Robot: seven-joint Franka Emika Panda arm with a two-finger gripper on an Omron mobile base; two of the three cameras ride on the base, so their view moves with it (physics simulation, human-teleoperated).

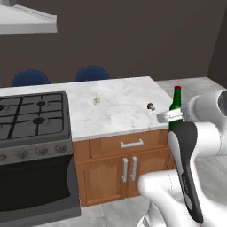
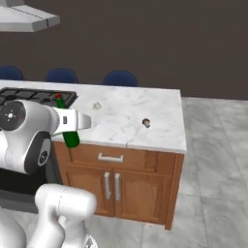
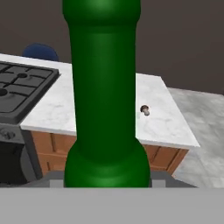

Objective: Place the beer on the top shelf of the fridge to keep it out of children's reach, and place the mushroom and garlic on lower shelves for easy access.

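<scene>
The hand (image 1: pixel 170 116) was clamped on the beer (image 1: pixel 176 106), holding it upright off the counter (image 1: pixel 115 111), in front of the counter's right end in the left base view. The mushroom (image 1: pixel 151 106) sat near that end, with the garlic (image 1: pixel 95 100) well apart at its 9 o'clock, near the stove (image 1: pixel 31 115).
</scene>
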